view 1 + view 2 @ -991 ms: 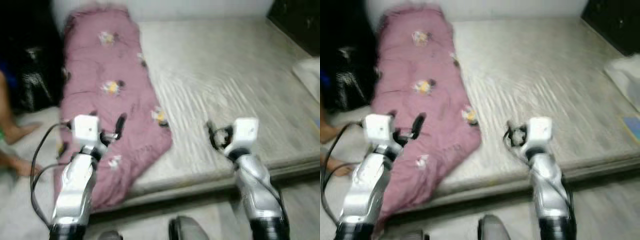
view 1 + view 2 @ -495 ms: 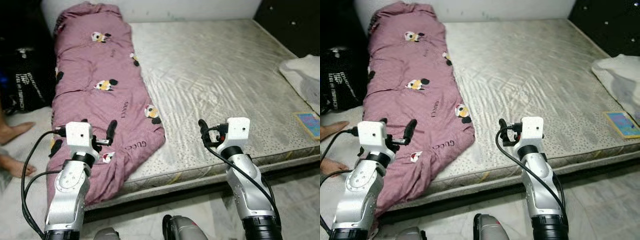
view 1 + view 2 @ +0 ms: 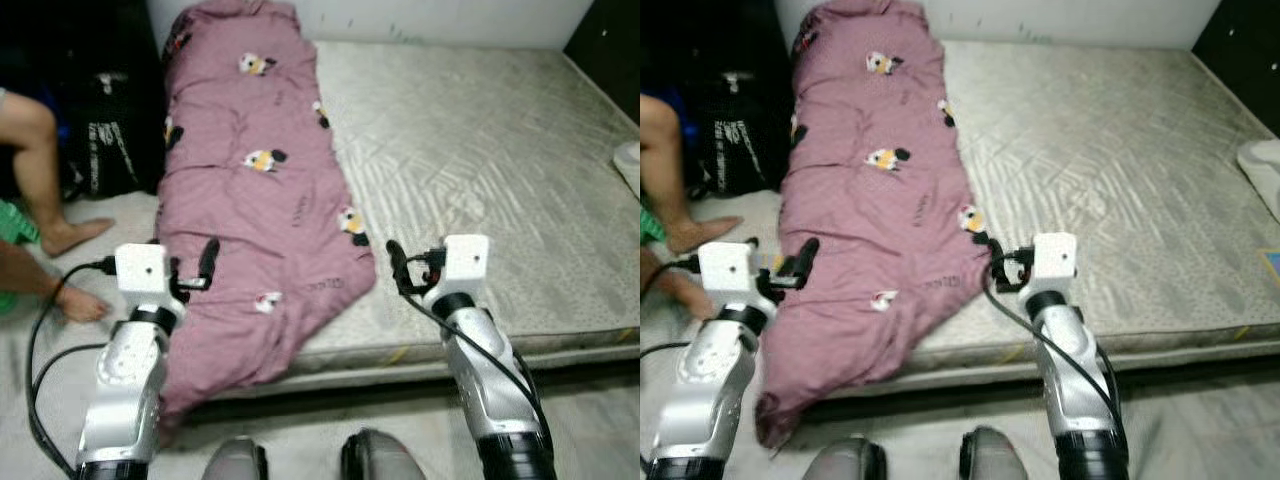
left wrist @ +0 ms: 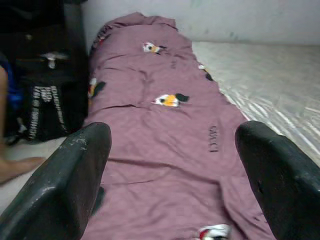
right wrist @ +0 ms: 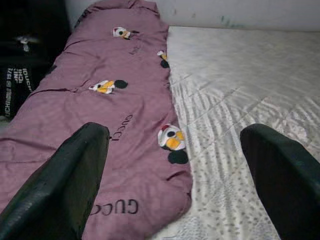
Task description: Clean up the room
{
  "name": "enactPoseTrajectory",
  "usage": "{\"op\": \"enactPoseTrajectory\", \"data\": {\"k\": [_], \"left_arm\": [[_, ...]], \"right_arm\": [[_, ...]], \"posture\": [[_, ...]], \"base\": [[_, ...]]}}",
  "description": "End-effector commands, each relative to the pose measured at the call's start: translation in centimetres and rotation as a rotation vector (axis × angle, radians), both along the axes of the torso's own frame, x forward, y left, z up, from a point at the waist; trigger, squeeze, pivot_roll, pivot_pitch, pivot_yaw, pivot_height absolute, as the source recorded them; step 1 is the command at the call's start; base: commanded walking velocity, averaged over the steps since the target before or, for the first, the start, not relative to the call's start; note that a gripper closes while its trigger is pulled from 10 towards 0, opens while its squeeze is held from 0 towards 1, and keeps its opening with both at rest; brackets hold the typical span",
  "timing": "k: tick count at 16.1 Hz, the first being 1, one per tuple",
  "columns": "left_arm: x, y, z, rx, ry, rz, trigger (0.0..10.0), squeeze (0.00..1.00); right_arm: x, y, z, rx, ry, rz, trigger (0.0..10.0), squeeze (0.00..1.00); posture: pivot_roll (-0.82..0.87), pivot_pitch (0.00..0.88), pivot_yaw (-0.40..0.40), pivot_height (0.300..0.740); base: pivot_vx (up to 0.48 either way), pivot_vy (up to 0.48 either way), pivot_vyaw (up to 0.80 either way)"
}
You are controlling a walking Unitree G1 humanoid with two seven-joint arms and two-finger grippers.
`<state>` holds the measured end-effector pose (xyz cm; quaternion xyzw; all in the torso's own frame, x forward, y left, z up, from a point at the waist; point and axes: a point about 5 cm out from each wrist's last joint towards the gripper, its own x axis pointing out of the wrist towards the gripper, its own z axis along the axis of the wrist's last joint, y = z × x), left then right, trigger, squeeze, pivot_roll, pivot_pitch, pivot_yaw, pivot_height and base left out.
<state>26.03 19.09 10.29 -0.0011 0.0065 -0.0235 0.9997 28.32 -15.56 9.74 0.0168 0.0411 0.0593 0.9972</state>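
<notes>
**A:** Head views first. What do you have in front of you?

**B:** You are facing a bed with a bare grey mattress (image 3: pixel 480 160). A long mauve blanket (image 3: pixel 265 190) with small cartoon prints lies along the mattress's left side, running from the far wall toward you. Its near end spills over the front edge of the mattress and hangs down toward the floor (image 3: pixel 40 330).

**A:** Where are your end effectors?

**B:** Your left end effector (image 3: pixel 207 258) is raised above the near, drooping part of the blanket, not touching it. In the left wrist view its two black fingers (image 4: pixel 75 175) stand wide apart with the blanket between them, further off. Your right end effector (image 3: pixel 395 265) is held just off the blanket's right-hand edge, over the mattress near its front edge. The right wrist view shows its fingers (image 5: pixel 70 185) spread as well, framing the blanket's edge and the bare mattress beside it. Neither grips anything.

**A:** Any containers?

**B:** One black bag (image 3: pixel 105 140) with white lettering stands on the floor to the left of the bed, against the blanket's side. You cannot tell what is in it.

**A:** Anything else?

**B:** A person's bare leg (image 3: pixel 40 160) and foot rest on the floor at far left, beside the bag. A white cloth (image 3: pixel 1265 165) sits at the mattress's right edge.
</notes>
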Motion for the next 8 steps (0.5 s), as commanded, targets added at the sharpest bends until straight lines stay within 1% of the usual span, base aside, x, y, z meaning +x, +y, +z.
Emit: {"op": "enactPoseTrajectory", "data": {"k": [1, 2, 4, 8], "left_arm": [[-0.06, -0.58, -0.22, -0.006, 0.010, -0.006, 10.0, 0.00], [-0.09, -0.46, -0.22, 0.012, 0.009, 0.012, 10.0, 0.00], [-0.05, -0.06, -0.44, -0.012, 0.032, 0.037, 10.0, 0.00], [0.04, 0.26, -0.26, 0.007, 0.018, 0.031, 10.0, 0.00]], "right_arm": [[-0.08, -0.96, 0.20, -0.011, -0.001, -0.026, 10.0, 0.00], [-0.08, -0.95, 0.22, -0.011, -0.001, -0.025, 10.0, 0.00], [-0.08, -0.92, 0.25, -0.009, -0.001, -0.025, 10.0, 0.00], [-0.08, -0.90, 0.31, -0.006, -0.005, -0.024, 10.0, 0.00]], "posture": [[-0.02, 0.118, -0.053, 0.740], [-0.02, 0.125, -0.053, 0.740], [-0.02, 0.125, -0.053, 0.740], [-0.02, 0.127, -0.053, 0.740]], "base": [[0.000, 0.424, 0.00], [0.000, 0.000, 0.00], [0.000, 0.000, 0.00], [0.000, 0.000, 0.00]]}}
